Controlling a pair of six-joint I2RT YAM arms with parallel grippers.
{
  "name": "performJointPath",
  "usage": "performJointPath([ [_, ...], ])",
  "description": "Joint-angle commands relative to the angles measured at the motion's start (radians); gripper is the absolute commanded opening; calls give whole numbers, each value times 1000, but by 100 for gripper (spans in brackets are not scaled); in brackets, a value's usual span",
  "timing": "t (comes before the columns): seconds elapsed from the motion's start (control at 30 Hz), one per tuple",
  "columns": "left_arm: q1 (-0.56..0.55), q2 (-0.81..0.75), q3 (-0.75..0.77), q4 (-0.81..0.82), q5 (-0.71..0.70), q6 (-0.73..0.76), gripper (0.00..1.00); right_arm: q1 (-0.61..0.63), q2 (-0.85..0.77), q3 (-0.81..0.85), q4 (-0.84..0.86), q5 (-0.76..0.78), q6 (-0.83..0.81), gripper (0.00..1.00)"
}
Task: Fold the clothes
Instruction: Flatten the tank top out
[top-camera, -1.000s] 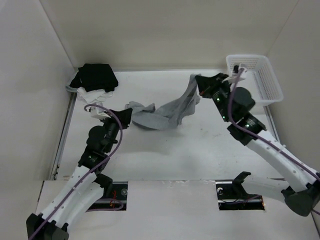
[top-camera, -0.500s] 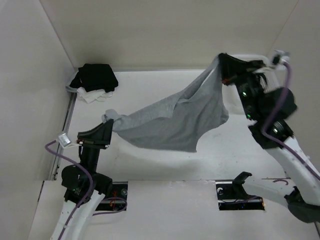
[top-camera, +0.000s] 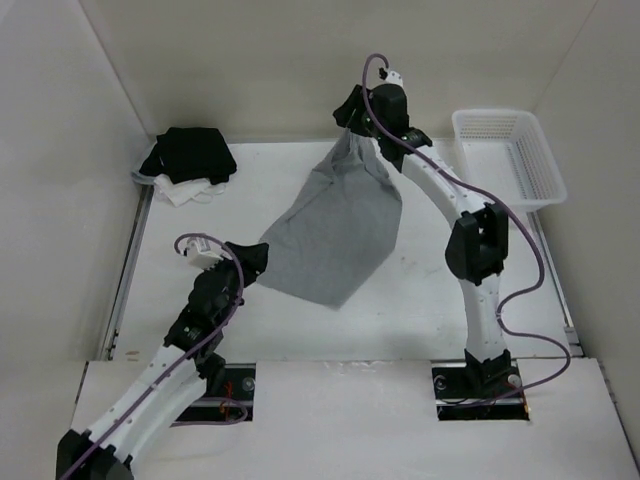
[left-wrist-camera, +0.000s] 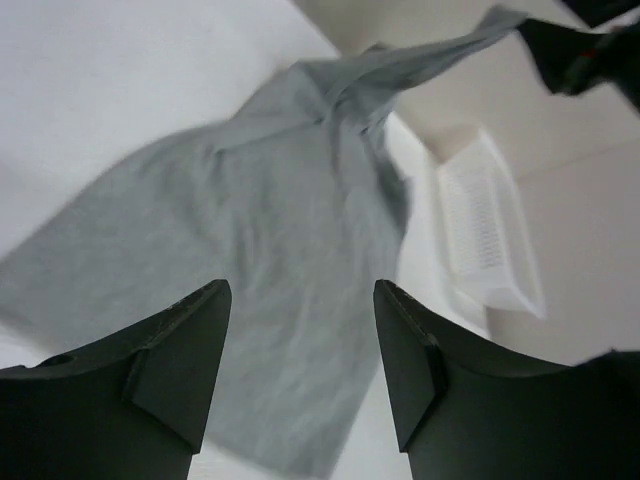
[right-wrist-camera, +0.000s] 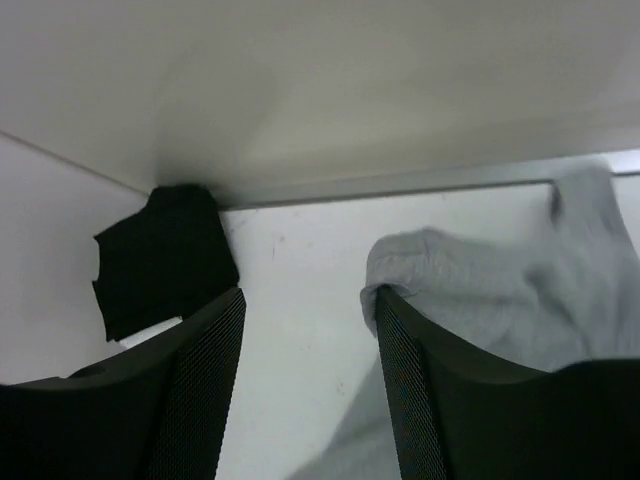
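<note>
Nearest, at the left two-finger gripper (left-wrist-camera: 300, 300): fingers spread wide, nothing pinched, hovering just beside the near-left corner of the plain light-grey knit shorts-shaped garment (top-camera: 335, 225). Spread over the middle of the white table (top-camera: 440, 290), mostly flat at the near end, narrowing and rising at the far end toward the right two-finger gripper (right-wrist-camera: 308, 300). There too, fingers parted with an empty gap, grey cloth bunched beside one finger; cannot tell whether caught or merely draped. Probably laying out flat ahead of the first fold. To do it well: draw both arms clear without snagging, let the raised far end drop, smooth waist and legs flat, then pinch at matching corners. By count: two grippers, one grey garment, one black and white clothes pile (top-camera: 190, 160) in the far-left corner, one white plastic lattice basket (top-camera: 510, 155) at far right
</note>
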Motion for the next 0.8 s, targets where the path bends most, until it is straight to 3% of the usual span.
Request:
performJointPath([
  [0.0,25,211,64,116,-55,135,58,49,-335,-379,124,65,-55,51],
  [0.07,16,320,84,118,-65,200,57,71,-448,-598,178,78,-55,39],
  [0.1,11,365,86,122,-74,212,57,107,-573,-841,228,95,-45,18],
  [0.17,13,379,80,118,-109,220,58,165,-701,-1090,259,110,-2,6],
  [0.27,27,397,63,116,-161,235,59,250,-810,-1338,292,127,49,9],
  [0.3,34,420,61,124,-161,235,59,277,-844,-1419,296,156,69,15],
  [0.4,48,511,86,148,-143,237,52,295,-917,-1530,300,197,107,23],
  [0.53,82,676,133,185,-57,243,45,286,-1002,-1619,355,181,135,31],
  [0.77,145,836,205,190,-49,228,45,282,-1037,-1664,384,178,139,34],
])
